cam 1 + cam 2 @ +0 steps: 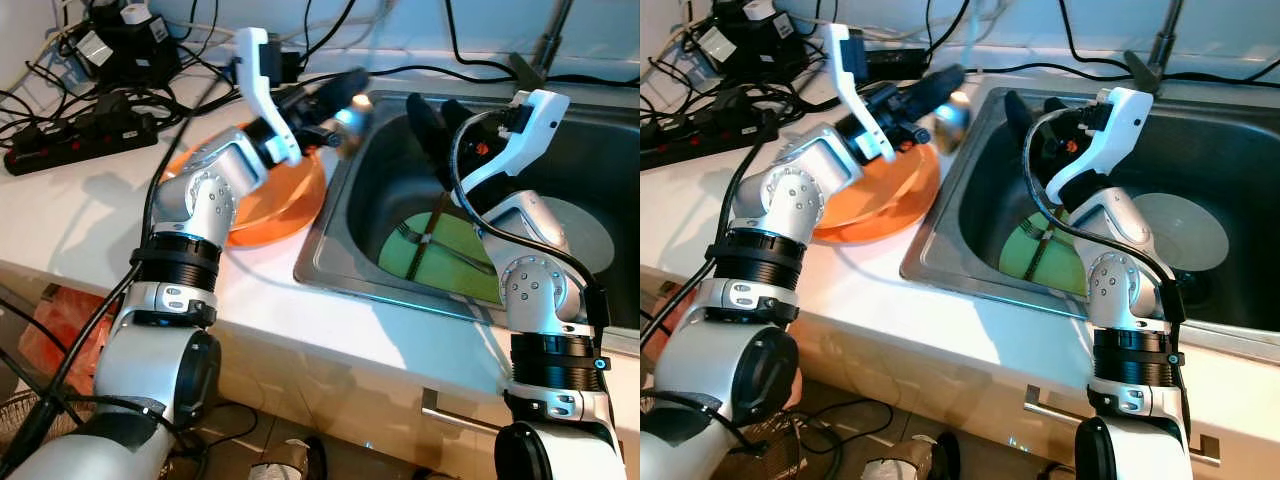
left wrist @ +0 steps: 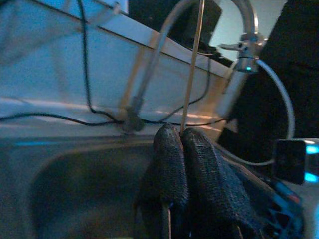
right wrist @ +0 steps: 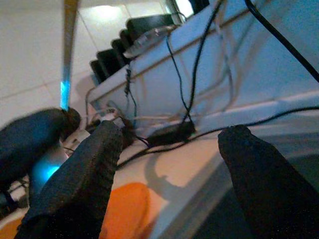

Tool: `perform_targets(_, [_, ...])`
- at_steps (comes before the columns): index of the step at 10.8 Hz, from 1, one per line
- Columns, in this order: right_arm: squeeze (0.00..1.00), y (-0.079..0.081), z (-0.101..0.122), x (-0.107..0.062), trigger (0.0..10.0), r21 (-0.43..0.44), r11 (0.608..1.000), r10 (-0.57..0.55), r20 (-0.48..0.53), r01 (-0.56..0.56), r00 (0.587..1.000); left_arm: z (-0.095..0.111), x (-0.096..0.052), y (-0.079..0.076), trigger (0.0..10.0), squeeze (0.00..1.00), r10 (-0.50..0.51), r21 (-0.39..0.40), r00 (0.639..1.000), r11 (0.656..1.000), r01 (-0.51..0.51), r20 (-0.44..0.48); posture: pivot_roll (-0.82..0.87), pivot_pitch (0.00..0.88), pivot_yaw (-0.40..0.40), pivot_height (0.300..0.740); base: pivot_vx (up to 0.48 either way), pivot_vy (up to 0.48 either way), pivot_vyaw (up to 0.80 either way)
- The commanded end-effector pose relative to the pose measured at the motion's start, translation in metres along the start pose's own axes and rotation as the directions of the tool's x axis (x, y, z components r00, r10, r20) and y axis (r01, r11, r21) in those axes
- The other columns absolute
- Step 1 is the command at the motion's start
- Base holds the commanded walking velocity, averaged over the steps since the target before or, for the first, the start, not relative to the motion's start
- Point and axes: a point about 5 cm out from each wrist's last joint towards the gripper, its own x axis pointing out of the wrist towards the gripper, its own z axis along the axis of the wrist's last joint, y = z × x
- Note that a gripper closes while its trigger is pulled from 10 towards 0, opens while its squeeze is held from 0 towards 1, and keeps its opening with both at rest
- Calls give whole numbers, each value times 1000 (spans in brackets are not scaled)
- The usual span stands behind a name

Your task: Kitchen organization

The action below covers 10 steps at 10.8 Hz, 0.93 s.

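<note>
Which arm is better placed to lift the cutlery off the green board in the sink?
Right: its open tool hangs inside the steel sink above the green board, while the left tool, shut on a thin stick, is near the sink's left rim.

sink [image 1: 340, 215]: brushed steel, dull sheen, smooth walls
tabletop [image 1: 90, 215]: white, smooth, faint gloss
orange bowl [image 1: 290, 205]: glossy plastic, looks translucent
green mat [image 1: 455, 250]: matt, flat, in sink basin
round plate [image 1: 1185, 230]: grey, satin finish
left gripper [image 2: 182, 149]: finger pads black, coarse woven texture
right gripper [image 3: 169, 164]: same rough black pads
arms: silver metal, white plastic shells
tap [image 2: 246, 35]: polished chrome
</note>
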Motion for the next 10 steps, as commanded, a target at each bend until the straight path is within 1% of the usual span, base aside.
perform_targets(1, [0,12,8,3,10000,6,998,69,22,-69,997,-3,-3,-5,0,0,-42,-77,999,996,41,-16,104,107,157,740,0,0,0])
perform_targets(2, [0,12,8,3,10000,3,997,82,17,-82,996,-12,-4,-9,0,0,-74,-140,996,988,66,-55,104,107,157,740,0,0,0])
perform_targets(3, [0,12,8,2,10000,4,996,85,17,-85,996,-18,-6,-11,0,0,-79,-161,993,985,63,-92,104,107,157,740,0,0,0])
perform_targets(4, [0,13,10,2,10000,1,995,99,17,-100,995,-28,-11,-12,0,0,-101,-204,983,977,69,-153,96,109,157,740,0,0,0])
perform_targets(5, [0,12,13,1,10000,-2,994,112,15,-112,994,-35,-20,-16,0,0,-139,-257,969,963,85,-203,97,109,157,740,0,0,0])
perform_targets(6, [0,12,13,1,10000,-4,993,119,11,-119,993,-37,-22,-16,0,0,-146,-271,966,959,85,-215,97,109,157,740,0,0,0])
perform_targets(8, [0,12,11,0,10000,-10,989,147,-15,-147,989,-39,-30,-17,0,0,-171,-274,952,957,99,-255,98,108,157,740,0,0,0])
perform_targets(10, [0,10,10,-2,10000,-9,988,151,-31,-151,988,-36,-32,-13,0,0,-137,-263,958,962,68,-254,98,105,161,740,0,0,0])
